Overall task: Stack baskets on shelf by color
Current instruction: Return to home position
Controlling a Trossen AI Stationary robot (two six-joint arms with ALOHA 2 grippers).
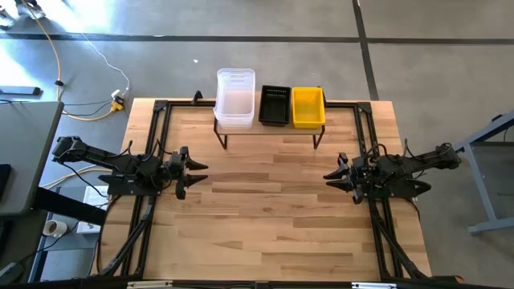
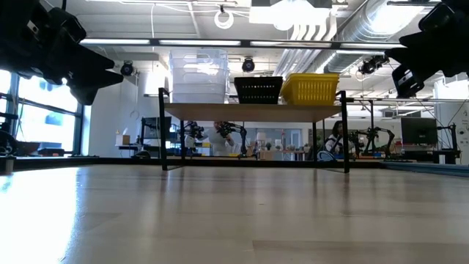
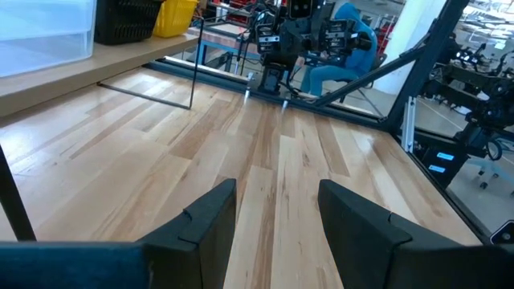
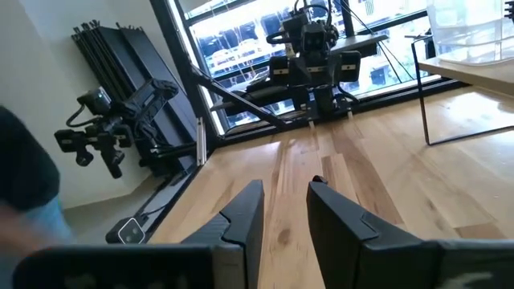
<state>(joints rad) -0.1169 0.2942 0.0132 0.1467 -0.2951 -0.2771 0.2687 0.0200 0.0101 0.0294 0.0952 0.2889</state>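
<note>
High view: the shelf (image 1: pixel 269 128) carries three colour groups in a row — clear baskets (image 1: pixel 235 98), black baskets (image 1: pixel 274 105), yellow baskets (image 1: pixel 308 107). No bin lies on the table (image 1: pixel 265 217). The left gripper (image 1: pixel 201 172) and right gripper (image 1: pixel 331 178) hover at opposite sides, jaws parted and empty — stacking looks finished.

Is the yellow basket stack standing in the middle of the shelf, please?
No, the black stack holds the middle of the shelf; the yellow stack stands at one end.

Overhead looks straight down, low looks level across — both share the shelf (image 2: pixel 253 112).
</note>
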